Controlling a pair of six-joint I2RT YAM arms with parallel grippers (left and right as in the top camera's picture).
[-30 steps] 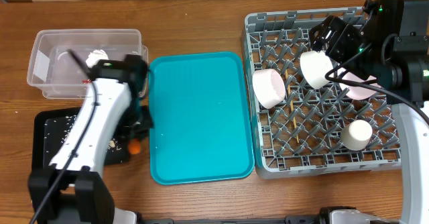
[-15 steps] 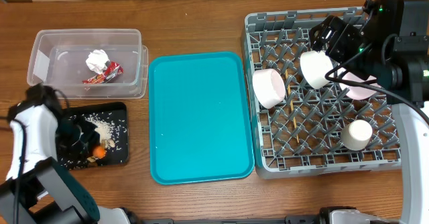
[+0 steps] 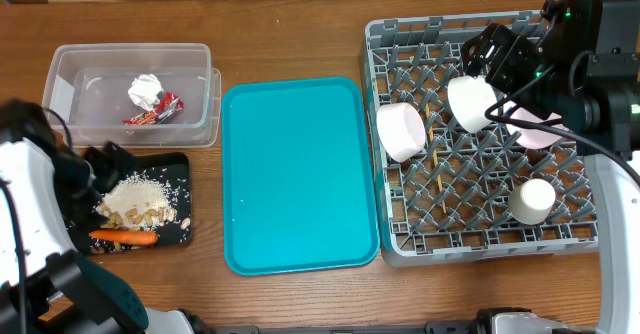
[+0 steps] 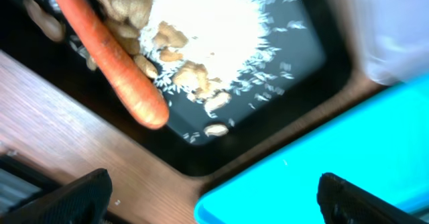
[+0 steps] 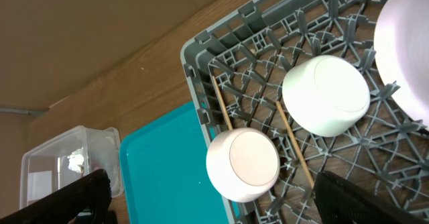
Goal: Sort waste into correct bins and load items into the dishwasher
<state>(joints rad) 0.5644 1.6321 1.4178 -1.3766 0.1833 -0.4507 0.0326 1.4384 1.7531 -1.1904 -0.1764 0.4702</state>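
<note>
The orange carrot (image 3: 125,238) (image 4: 110,56) lies on the black tray (image 3: 72,186) beside a pile of beige scraps (image 3: 135,202) (image 4: 181,70). My left gripper (image 3: 92,166) (image 4: 218,200) hovers open just above the tray's edge, with nothing between its fingers. A white tissue (image 3: 145,89) and a red wrapper (image 3: 155,114) lie in the clear tub (image 3: 60,74). The grey dish rack (image 3: 400,29) holds two bowls (image 3: 403,131) (image 3: 472,102), a cup (image 3: 531,201), a plate (image 3: 540,134) and chopsticks (image 3: 437,164). My right gripper (image 3: 492,59) (image 5: 214,197) hangs open above the rack.
A teal serving tray (image 3: 298,174) (image 4: 335,157) lies between the bins and the rack, its left edge close to the black tray. The tub (image 4: 395,23) stands directly behind the black tray. Bare wooden table runs along the back and front edges.
The left gripper opened and let the carrot go onto the black tray; the left arm swung from the teal tray's edge to the far left. The right arm has not moved.
</note>
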